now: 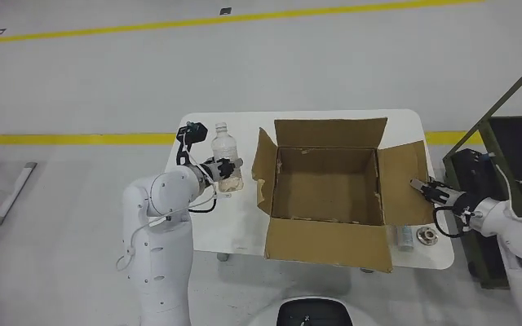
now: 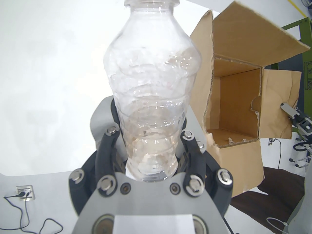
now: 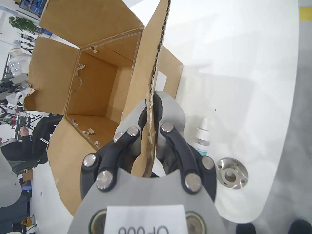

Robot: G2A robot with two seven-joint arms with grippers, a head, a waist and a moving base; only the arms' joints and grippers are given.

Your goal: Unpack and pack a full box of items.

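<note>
On the left side of the white counter [image 1: 236,220], just beside the open cardboard box [image 1: 326,244], the left claw [image 1: 222,169] held a clear plastic bottle [image 1: 225,155] on its side, its neck toward the back. Seen from the left wrist, the left claw [image 2: 150,132] had its black fingers [image 2: 111,142] closed around the lower body of the bottle [image 2: 151,74], one on each side, pressing against the ribbed plastic near its base. Whether the bottle rested on the counter or hung just above it could not be told. The box [image 2: 234,98] stood in the middle of the counter with all four flaps folded outward and its inner walls and floor showing. At the box's right side, the right claw [image 1: 424,187] was pinched shut on the outer edge of the right flap [image 1: 404,191]; from the right wrist, the right claw [image 3: 151,105] had the torn corrugated edge of that flap [image 3: 156,49] clamped between its two fingers, with the box [image 3: 92,86] beyond it. Near the counter's front right corner, close under that flap, a small white spray bottle [image 1: 404,237] [image 3: 203,137] lay on its side, and a round metal flange [image 1: 426,236] [image 3: 231,172] lay flat just beside it, the two apart from each other and outside the box.
</note>
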